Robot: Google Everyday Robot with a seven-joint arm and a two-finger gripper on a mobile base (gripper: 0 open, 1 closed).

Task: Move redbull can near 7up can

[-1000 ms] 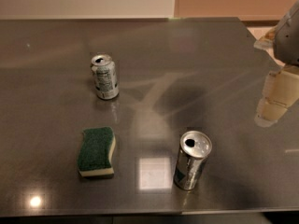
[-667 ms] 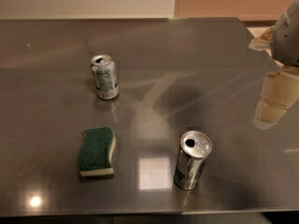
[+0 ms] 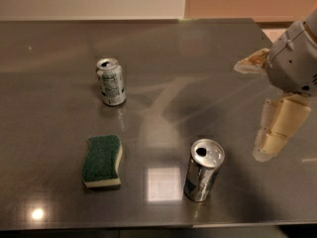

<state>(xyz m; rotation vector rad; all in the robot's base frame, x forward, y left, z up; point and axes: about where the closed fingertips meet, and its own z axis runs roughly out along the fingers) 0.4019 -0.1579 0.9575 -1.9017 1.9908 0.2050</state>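
Observation:
The redbull can (image 3: 204, 170) stands upright near the front edge of the table, right of centre, with its shiny top and pull-tab hole showing. The 7up can (image 3: 111, 82) stands upright at the middle left, well apart from it. My gripper (image 3: 253, 110) hangs over the right side of the table, to the right of and above the redbull can. It is open and empty. One beige finger (image 3: 250, 65) points left, and the other finger (image 3: 275, 130) points down.
A green sponge (image 3: 102, 160) with a pale underside lies at the front left, below the 7up can. The table is dark reflective metal (image 3: 198, 58). Its right edge (image 3: 262, 33) runs behind the gripper.
The gripper has moved left and down, further over the table and closer to the redbull can. The cans and the sponge have not moved.

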